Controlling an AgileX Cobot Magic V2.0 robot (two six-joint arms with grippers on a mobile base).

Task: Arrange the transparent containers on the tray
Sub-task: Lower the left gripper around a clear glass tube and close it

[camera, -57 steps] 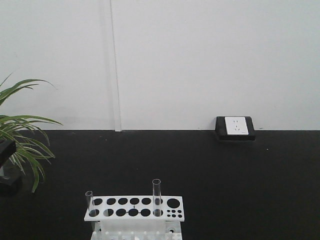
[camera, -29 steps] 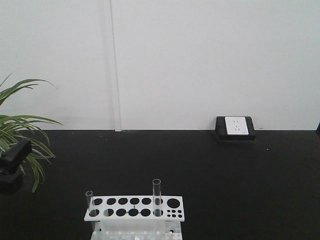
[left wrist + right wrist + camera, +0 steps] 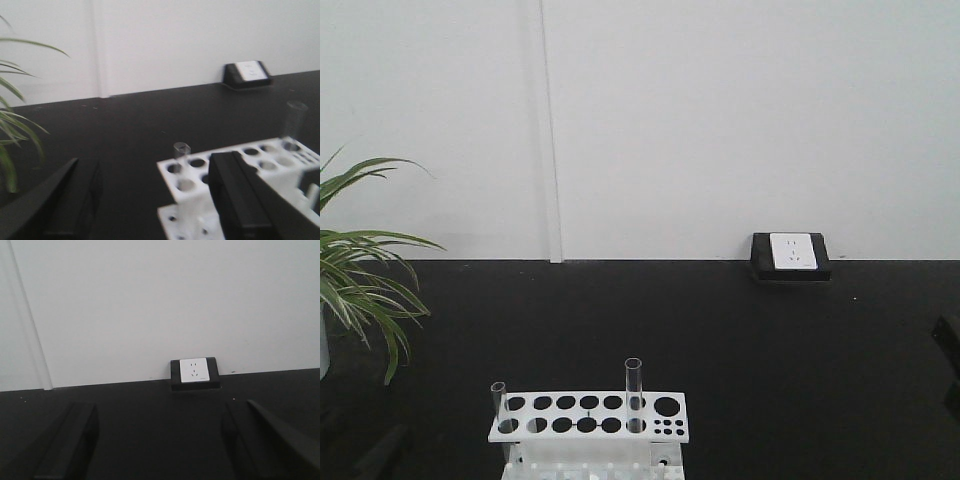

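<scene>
A white perforated rack (image 3: 588,428) stands at the table's front edge. Two clear glass test tubes stand upright in it: a short-showing tube (image 3: 499,400) in the left corner hole and a taller tube (image 3: 633,390) right of the middle. In the left wrist view my left gripper (image 3: 157,200) is open; its right finger (image 3: 240,200) overlaps the rack (image 3: 280,160), and the corner tube (image 3: 181,152) stands just beyond the gap. The other tube (image 3: 295,117) is farther right. My right gripper (image 3: 160,440) is open over bare black table with nothing between its fingers.
A potted plant (image 3: 365,290) spreads its leaves at the left edge. A black-framed wall socket (image 3: 790,255) sits where the black table meets the white wall. In the front view, dark parts of the left arm (image 3: 380,452) and the right arm (image 3: 950,350) show at the frame edges.
The left arm has dropped from beside the plant to the lower left corner. The right arm has come into view at the right edge. Rack and tubes have not moved.
</scene>
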